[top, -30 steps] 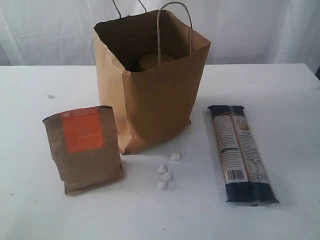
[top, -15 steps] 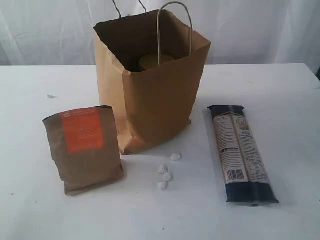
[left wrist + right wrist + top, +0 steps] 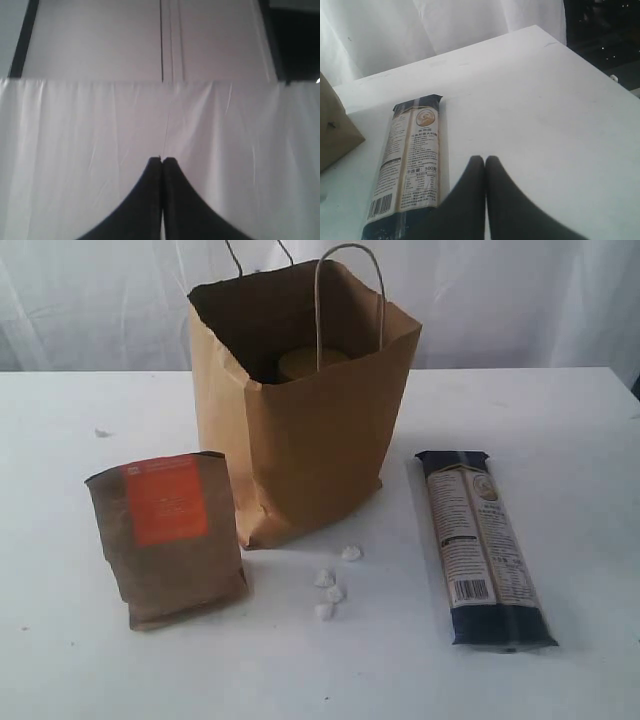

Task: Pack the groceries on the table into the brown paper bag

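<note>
Only a round yellowish lid (image 3: 312, 364) shows inside the open brown paper bag (image 3: 310, 450), which stands upright on the white table (image 3: 570, 430). Outside it, the brown pouch with orange label (image 3: 170, 540) stands just left of it, and the long dark pasta packet (image 3: 485, 550) lies flat to the right. The left gripper (image 3: 162, 160), jaws together and empty, faces a white curtain. The right gripper (image 3: 485, 159), likewise closed on nothing, hangs beside the packet.

Kraft-brown paper bag (image 3: 310, 460), brown pouch (image 3: 185, 575) — orange label (image 3: 168, 500) — dark pasta packet (image 3: 485, 550), plain white table (image 3: 560, 420), white crumbs (image 3: 330, 593).
</note>
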{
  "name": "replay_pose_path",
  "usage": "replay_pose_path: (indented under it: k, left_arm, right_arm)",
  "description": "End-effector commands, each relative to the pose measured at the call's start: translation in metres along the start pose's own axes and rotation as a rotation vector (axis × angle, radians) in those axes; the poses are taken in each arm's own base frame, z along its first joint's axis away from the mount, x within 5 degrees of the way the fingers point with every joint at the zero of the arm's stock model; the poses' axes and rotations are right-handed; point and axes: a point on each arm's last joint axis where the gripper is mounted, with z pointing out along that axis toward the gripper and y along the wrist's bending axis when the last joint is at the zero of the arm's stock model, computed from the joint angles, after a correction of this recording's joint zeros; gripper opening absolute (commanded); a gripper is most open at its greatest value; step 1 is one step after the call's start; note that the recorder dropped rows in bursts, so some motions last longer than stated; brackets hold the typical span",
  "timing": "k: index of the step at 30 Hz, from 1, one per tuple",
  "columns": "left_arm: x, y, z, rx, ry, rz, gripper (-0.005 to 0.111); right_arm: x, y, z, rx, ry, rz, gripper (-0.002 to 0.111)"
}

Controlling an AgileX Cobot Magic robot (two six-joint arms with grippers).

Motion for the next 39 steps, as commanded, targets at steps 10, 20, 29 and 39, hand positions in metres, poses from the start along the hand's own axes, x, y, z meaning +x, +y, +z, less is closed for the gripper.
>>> replay_pose_path:
  k: [10,20,29,39]
  left_arm:
    - [0.02,0.018,0.074,0.134,0.926,0.59,0.0]
    - [0.129,0.023,0.062,0.103,1.267,0.295,0.0]
    - [0.162,0.026,0.059,-0.087,1.463,0.039,0.0]
    - [0.163,0.028,0.127,-0.067,1.863,0.058,0.0]
  right_arm:
    - [0.0,0.0,0.0,-0.007,-0.011,-0.01,0.0]
    - [0.0,0.0,0.0,-0.007,-0.011,-0.01,0.0]
    - [0.0,0.0,0.0,-0.007,-0.011,-0.01,0.0]
    - [0.0,0.0,0.0,-0.007,-0.011,-0.01,0.0]
